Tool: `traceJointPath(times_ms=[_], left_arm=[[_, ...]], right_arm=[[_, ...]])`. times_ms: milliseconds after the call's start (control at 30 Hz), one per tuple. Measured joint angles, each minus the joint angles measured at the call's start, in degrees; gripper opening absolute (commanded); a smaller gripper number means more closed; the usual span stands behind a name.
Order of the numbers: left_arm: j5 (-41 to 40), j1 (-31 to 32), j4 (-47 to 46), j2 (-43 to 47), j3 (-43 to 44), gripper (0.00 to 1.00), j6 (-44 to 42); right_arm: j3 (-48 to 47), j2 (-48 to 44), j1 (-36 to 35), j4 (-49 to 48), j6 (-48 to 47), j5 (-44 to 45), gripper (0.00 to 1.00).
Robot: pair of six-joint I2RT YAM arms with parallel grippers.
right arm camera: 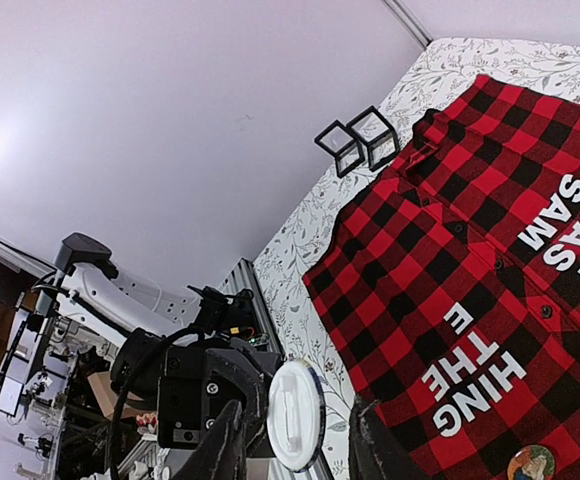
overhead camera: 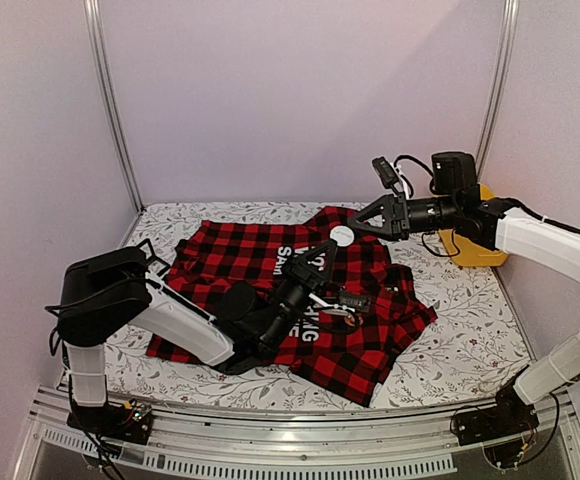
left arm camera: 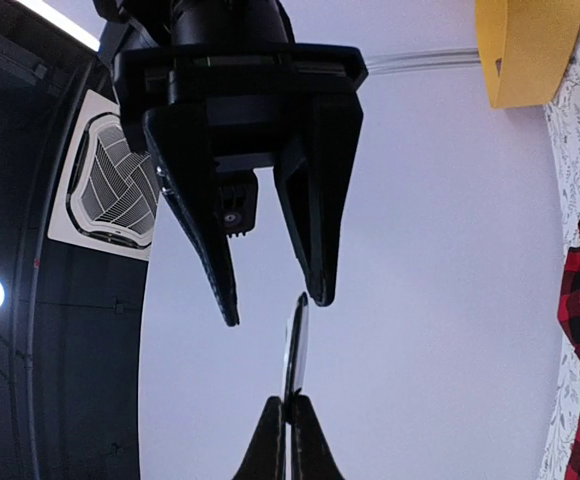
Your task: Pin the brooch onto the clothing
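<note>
The clothing, a red-and-black checked shirt (overhead camera: pixel 232 250) with white letters, lies spread on the table and shows in the right wrist view (right arm camera: pixel 450 260). My left gripper (overhead camera: pixel 330 245) is raised above it, shut on the rim of a round white brooch (overhead camera: pixel 342 236). In the left wrist view my left gripper (left arm camera: pixel 290 402) pinches the brooch (left arm camera: pixel 297 345), which shows edge-on. My right gripper (overhead camera: pixel 358 224) is open right beside the brooch. In the right wrist view the brooch's white back (right arm camera: pixel 295 412) sits between the right gripper's (right arm camera: pixel 296 425) open fingers without touching them.
A small round colourful badge (right arm camera: pixel 530 465) lies on the shirt near the letters. A black wire frame (right arm camera: pixel 356 146) stands off the shirt's left side. A yellow object (overhead camera: pixel 470 245) sits at the table's right back. The table has a floral cloth (overhead camera: pixel 460 350).
</note>
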State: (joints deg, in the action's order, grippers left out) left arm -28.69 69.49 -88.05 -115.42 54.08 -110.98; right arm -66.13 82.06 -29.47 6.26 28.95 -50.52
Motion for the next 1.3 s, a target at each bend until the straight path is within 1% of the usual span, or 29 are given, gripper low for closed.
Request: traceJointPath(times_ms=[233,300,367,400,833,867,900,933,1067,1200,1300], left_arm=[[0.2,0.0,0.0,0.0,0.0,0.00,0.0],[0.3,0.0,-0.1,0.0,0.2,0.00,0.0],[0.3,0.0,-0.2,0.0,0.3,0.00,0.0],[0.4,0.0,-0.3,0.0,0.4,0.00,0.0],[-0.1,-0.2,-0.3,-0.4,0.5,0.00,0.1],[-0.2,-0.2,-0.3,-0.4,0.6,0.04,0.1],[-0.3,-0.2,-0.3,-0.5,0.7,0.10,0.0],[-0.5,-0.3,-0.3,-0.7,1.0,0.20,0.0],[-1.3,-0.4,-0.3,-1.9,2.3,0.47,-0.1],[-2.2,-0.5,-0.3,-2.4,2.4,0.78,-0.3],[-3.0,-0.4,-0.4,-2.4,2.4,0.91,1.1]], right_arm=[[2.3,1.0,-0.7,-5.2,3.7,-2.7,0.17],[2.3,1.2,-0.7,-6.3,4.6,-2.9,0.10],[2.4,1.4,-0.7,-7.2,5.0,-3.0,0.01],[2.4,1.4,-0.7,-7.6,5.3,-3.0,0.00],[2.5,1.7,-0.7,-8.9,6.1,-3.7,0.00],[2.5,1.7,-0.7,-8.9,6.1,-3.6,0.00],[2.5,1.7,-0.7,-8.9,6.0,-3.6,0.00],[2.5,1.7,-0.7,-8.9,5.8,-3.4,0.00],[2.5,1.7,-0.9,-8.9,5.1,-3.0,0.00],[2.5,1.7,-0.8,-8.9,4.5,-1.7,0.00],[2.5,1.2,0.0,-8.9,4.2,0.2,0.00]])
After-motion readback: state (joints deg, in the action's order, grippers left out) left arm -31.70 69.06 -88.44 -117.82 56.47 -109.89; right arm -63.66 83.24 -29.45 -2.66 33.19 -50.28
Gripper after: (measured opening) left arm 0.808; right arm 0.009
